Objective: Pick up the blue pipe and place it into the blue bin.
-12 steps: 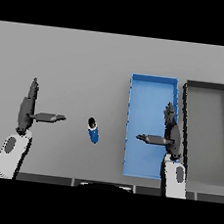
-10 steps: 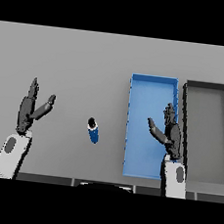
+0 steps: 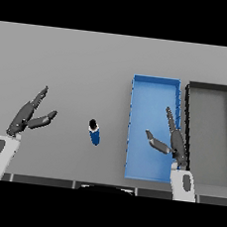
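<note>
**tablewatcher:** Since you asked where things stand, going left to right: the left hand (image 3: 29, 117) hovers over bare grey table (image 3: 81, 67), fingers straight and spread, thumb splayed off to the side, holding nothing. Right of it, well apart, the blue pipe (image 3: 95, 132) stands upright on the table with its dark end up. Then comes the blue bin (image 3: 156, 85), open-topped with nothing in it, and a dark bin (image 3: 211, 89) just beside that on the far right.

**gr1_fan:** And the right hand?

**tablewatcher:** The right hand (image 3: 172, 139) sits over the blue bin's right side, fingers extended toward the far edge, thumb sticking out to the left. Open and empty too.

**gr1_fan:** So no grab yet?

**tablewatcher:** Nope. I'd call this the very start, the reach step. Neither hand touches the pipe. It stands between the two hands, so either could go for it. Whichever does needs to travel across, come down over the pipe with thumb and fingers straddling it, then close. After that it's a lift and a carry over to the blue bin, not the dark one next door.
</note>
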Available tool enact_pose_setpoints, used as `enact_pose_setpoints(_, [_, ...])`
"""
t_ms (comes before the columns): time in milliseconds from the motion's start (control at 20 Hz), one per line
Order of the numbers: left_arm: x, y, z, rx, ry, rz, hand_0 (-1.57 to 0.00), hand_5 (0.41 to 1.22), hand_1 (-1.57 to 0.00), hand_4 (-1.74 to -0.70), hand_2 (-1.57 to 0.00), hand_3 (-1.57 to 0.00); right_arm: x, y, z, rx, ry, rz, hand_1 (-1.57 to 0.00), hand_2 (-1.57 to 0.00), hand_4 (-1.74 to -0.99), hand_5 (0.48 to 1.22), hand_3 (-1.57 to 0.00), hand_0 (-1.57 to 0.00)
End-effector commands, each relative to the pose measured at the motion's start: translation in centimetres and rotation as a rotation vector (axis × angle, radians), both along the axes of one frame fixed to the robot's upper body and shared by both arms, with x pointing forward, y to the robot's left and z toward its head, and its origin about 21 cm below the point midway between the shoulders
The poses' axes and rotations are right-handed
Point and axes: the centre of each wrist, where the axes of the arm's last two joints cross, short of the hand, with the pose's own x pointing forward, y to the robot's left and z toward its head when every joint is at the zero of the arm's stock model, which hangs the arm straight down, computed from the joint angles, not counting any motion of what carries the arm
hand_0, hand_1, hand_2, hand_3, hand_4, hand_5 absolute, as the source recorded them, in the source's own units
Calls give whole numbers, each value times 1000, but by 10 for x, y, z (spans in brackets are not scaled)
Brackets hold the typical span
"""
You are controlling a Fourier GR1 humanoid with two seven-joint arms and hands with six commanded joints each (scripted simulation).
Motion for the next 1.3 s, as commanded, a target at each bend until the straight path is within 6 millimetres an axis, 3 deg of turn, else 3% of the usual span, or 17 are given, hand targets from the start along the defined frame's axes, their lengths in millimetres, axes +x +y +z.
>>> enact_pose_setpoints(0, [2,2,1,4,6,-7,1,598,1,-967,1,1,-3,3,0,-8,7,6,1,1,-1191,587,1,1])
enact_pose_setpoints(300, [-19,-15,12,11,31,-230,1,566,1,-989,1,1,-1,5,2,3,29,4,1,1,-1200,580,1,1])
enact_pose_setpoints(700, [-43,-66,1,99,172,-427,1,469,1,-1084,1,1,-2,4,4,8,19,12,1,1,-1213,572,1,1])
enact_pose_setpoints(950, [-40,-98,-13,67,147,-472,1,484,1,-1149,1,1,-1,5,4,22,36,13,1,1,-1210,564,1,1])
enact_pose_setpoints(1250, [-24,-129,-34,8,146,-437,1,491,1,-1126,1,1,-5,3,3,42,33,2,1,1,-1207,551,1,1])
